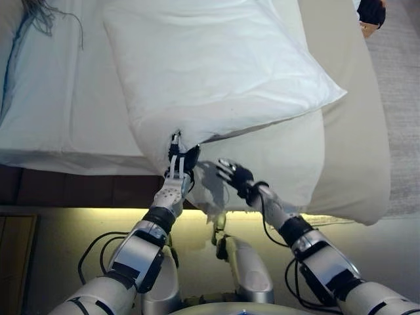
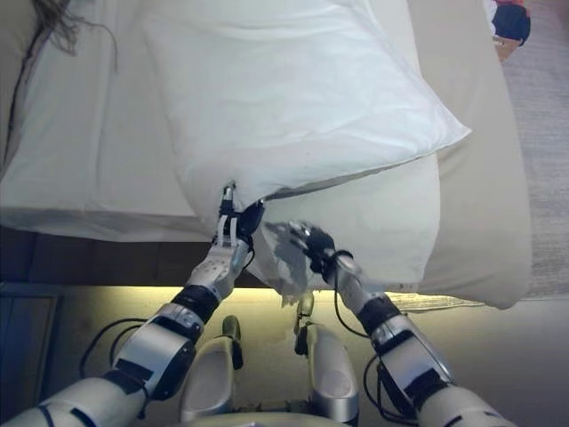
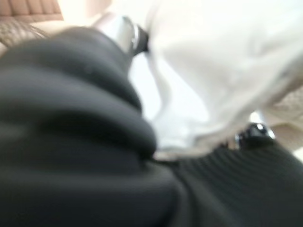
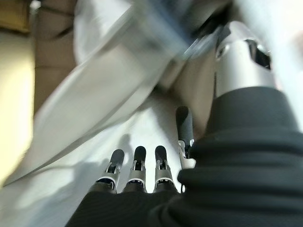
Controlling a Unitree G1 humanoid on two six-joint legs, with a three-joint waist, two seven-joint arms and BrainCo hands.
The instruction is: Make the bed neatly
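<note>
A large white pillow lies slantwise on the bed, its near corner hanging over the bed's near edge. My left hand reaches up to that corner, and its fingers and thumb pinch the pillow's edge; in the left wrist view white cloth runs past the hand. My right hand is just to the right and slightly lower. Its fingers are spread and straight in front of the white cover that lies under the pillow. The right wrist view shows the straight fingers over white cloth.
A white sheet covers the bed's left part and a beige cover its right side. The dark wooden bed frame runs below the near edge. Dark strands lie at the far left. A small dark object lies at the far right.
</note>
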